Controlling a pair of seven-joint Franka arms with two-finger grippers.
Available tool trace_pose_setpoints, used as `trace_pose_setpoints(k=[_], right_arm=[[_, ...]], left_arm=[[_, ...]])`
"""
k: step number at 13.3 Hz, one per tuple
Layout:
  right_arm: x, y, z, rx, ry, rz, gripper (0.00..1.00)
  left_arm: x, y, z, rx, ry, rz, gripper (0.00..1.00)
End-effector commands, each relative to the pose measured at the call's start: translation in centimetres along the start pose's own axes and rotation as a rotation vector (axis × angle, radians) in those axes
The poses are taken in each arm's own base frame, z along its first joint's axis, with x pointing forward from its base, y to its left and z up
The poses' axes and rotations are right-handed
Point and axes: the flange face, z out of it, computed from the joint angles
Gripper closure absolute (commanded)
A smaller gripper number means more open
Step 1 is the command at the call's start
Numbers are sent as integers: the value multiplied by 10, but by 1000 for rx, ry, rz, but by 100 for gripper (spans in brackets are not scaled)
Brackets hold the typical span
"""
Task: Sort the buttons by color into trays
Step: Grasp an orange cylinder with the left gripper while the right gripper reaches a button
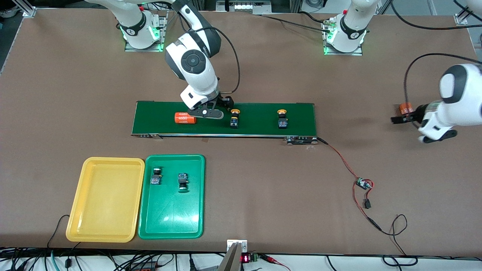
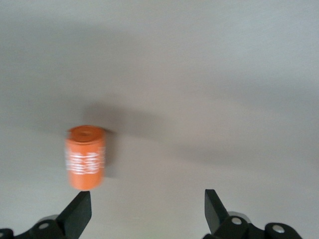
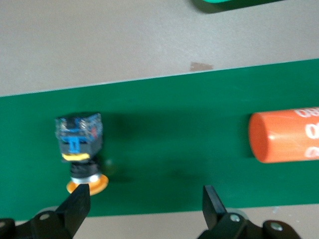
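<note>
Right gripper [image 1: 216,109] over the belt [image 1: 301,120], mostly hidden under its own wrist in the front view; right wrist view shows its fingers [image 3: 75,209] spread wide, nothing between them, only the tips in shot. Below it lie a yellow button [image 3: 79,149] on its side, cap edge partly covered by a fingertip, and an orange cylinder [image 3: 284,137] cut off at the frame edge, white print only partly legible. In the front view that cylinder's print reads roughly "4680" repeated, not fully certain. Second yellow button [image 1: 282,118] sits on the belt too, toward the left arm's end. Two green buttons [image 1: 156,176] [image 1: 182,180] lie in the green tray [image 1: 171,226], toward its edge nearest the belt, caps dark and hard to make out. Yellow tray [image 1: 105,199] touches the green tray, toward the right arm's end of the table. Left gripper [image 1: 401,119] hangs over bare table at the left arm's end, well apart from the belt, arm blurred and cut by the frame edge; fingers [image 2: 77,214] wide, holding nothing. A second cylinder [image 2: 85,157] lies on its side on the table just by one fingertip, white print too blurred to read. Small circuit board [image 1: 363,184] with red-black wires lies near the belt's end.
</note>
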Motion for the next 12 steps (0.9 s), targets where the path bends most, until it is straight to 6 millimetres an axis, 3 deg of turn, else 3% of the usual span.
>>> trace_pose_setpoints(k=[1,3,5,8,12], right_arm=[[8,-8,4,-6,12,18,0],[9,-7,5,-7,11,21,0],[11,-7,6,3,21,18,0],[14,-7,9,-27,66,-76,0],[13,-7,11,-34,66,-78,0]], left_arm=[[-10,-25,15,40,-17,87,0],[-16,-47,26,90,-31,113,0],[-23,-57,53,65,14,106,0],[-28,-63,84,36,60,113,0],[-24,-71,100,32,70,121,0]])
